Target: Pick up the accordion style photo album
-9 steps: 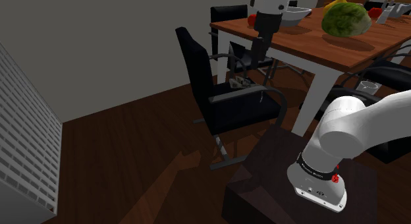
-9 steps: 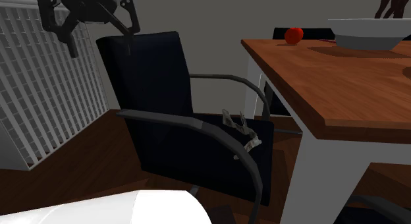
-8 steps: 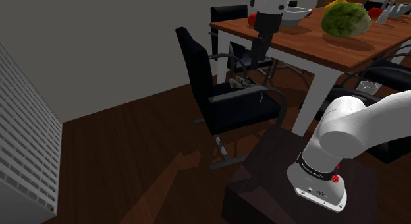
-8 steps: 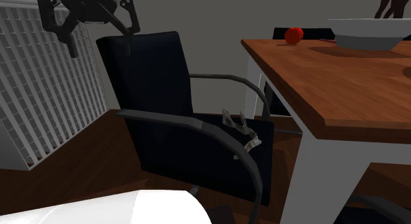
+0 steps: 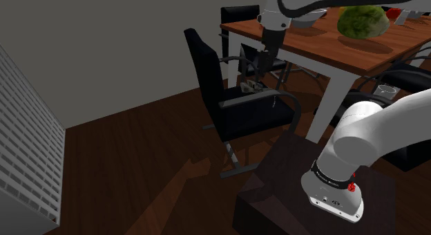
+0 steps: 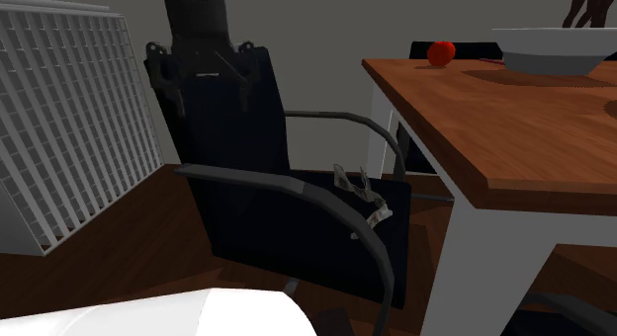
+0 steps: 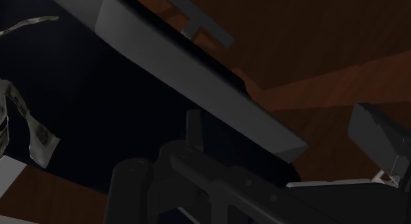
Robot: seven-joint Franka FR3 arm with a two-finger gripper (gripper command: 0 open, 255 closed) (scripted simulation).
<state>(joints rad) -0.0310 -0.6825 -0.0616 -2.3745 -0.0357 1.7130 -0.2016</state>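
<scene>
Lowered toward the chair (image 5: 238,102) since the earlier frames, the gripper (image 6: 206,87) is seen above it with fingers spread apart, nothing held, while the album (image 6: 361,191) is left lying on the seat beside an armrest.

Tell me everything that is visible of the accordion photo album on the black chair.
The photo album is a small zigzag strip of pale grey, mottled panels, partly unfolded, with some folds standing up. It lies on the black chair seat, between the chair's two grey armrests. Nothing but the seat seems to touch it.
</scene>
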